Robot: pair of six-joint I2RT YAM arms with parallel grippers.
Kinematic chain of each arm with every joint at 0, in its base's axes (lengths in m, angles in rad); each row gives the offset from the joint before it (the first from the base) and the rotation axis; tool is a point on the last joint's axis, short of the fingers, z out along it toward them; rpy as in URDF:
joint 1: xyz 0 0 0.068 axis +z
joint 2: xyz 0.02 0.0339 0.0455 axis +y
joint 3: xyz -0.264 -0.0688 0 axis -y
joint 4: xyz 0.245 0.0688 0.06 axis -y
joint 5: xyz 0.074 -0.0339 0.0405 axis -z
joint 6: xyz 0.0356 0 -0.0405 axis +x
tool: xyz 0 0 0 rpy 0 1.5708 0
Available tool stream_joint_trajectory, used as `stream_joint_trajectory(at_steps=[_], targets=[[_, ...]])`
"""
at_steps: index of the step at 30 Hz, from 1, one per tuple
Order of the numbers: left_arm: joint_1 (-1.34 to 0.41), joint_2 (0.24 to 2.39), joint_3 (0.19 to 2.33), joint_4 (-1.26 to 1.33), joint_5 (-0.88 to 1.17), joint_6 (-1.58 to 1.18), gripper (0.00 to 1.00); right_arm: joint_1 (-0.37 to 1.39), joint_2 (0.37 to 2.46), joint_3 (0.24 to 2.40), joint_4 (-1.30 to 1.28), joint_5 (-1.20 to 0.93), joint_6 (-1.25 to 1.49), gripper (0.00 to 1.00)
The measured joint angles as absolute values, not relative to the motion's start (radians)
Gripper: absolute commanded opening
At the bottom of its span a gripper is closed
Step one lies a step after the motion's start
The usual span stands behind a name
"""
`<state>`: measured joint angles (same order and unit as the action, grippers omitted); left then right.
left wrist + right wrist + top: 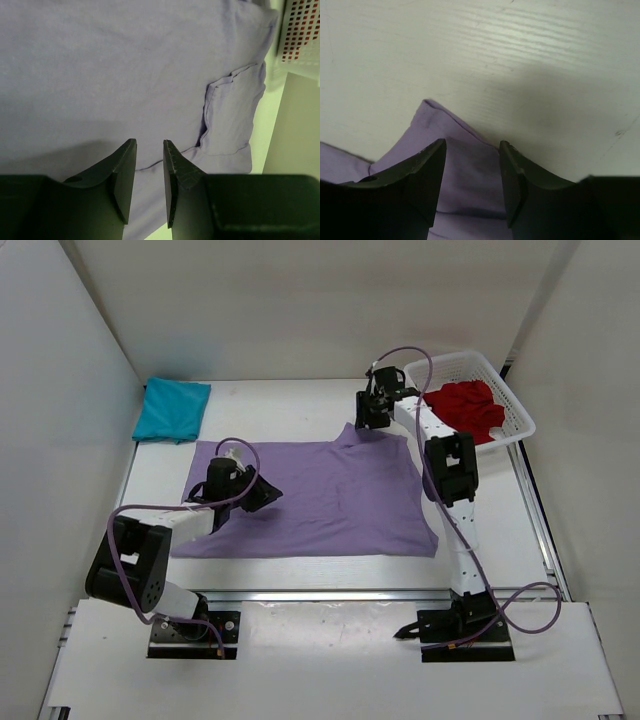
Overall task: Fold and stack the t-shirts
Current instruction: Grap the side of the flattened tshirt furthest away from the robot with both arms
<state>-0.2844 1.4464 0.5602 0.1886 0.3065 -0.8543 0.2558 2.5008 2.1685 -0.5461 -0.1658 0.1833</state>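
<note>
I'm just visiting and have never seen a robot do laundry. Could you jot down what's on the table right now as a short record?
purple shirt: spread flat in the middle of the table
teal shirt: folded, far left corner
red shirt: bunched inside the white basket, far right
left gripper: over the purple shirt's left part, fingers slightly apart, nothing between them
right gripper: open, over a peaked corner on the purple shirt's far edge
</note>
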Motion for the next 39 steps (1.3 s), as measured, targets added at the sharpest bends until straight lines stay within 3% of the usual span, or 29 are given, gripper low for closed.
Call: stream_joint_trajectory(at_steps=[3,5,9,12,16,19,21,24,25,31,35,39], targets=[[-0.268,1.439,0.56,0.2,0.316,-0.855,0.39,0.266,2.501,2.171,-0.564,-0.163,0.177,0.45],[-0.262,1.436,0.559,0.204,0.319,-0.857,0.4,0.266,2.5,2.175,-0.579,-0.157,0.171,0.38],[-0.258,1.429,0.553,0.218,0.326,-0.862,0.39,0.266,2.5,2.175,-0.597,-0.138,0.153,0.09],[-0.257,1.429,0.551,0.218,0.327,-0.865,0.39,0.265,2.521,2.226,-0.635,-0.139,0.152,0.0],[-0.257,1.429,0.551,0.218,0.327,-0.865,0.39,0.268,2.647,2.465,-0.651,-0.139,0.15,0.01],[-0.253,1.429,0.551,0.218,0.327,-0.865,0.38,0.281,2.667,2.484,-0.62,-0.138,0.129,0.03],[-0.25,1.428,0.55,0.218,0.327,-0.864,0.38,0.293,2.668,2.486,-0.612,-0.128,0.108,0.16],[-0.246,1.428,0.55,0.218,0.327,-0.863,0.38,0.321,2.668,2.495,-0.59,-0.097,0.08,0.53],[-0.245,1.428,0.549,0.218,0.327,-0.864,0.38,0.331,2.668,2.498,-0.587,-0.089,0.072,0.56],[-0.243,1.428,0.549,0.218,0.327,-0.865,0.39,0.356,2.667,2.555,-0.624,-0.056,0.08,0.57],[-0.236,1.428,0.55,0.218,0.326,-0.869,0.39,0.297,2.642,2.56,-0.658,-0.058,0.117,0.35],[-0.228,1.428,0.554,0.218,0.323,-0.873,0.39,0.186,2.632,2.562,-0.712,-0.034,0.152,0.33]])
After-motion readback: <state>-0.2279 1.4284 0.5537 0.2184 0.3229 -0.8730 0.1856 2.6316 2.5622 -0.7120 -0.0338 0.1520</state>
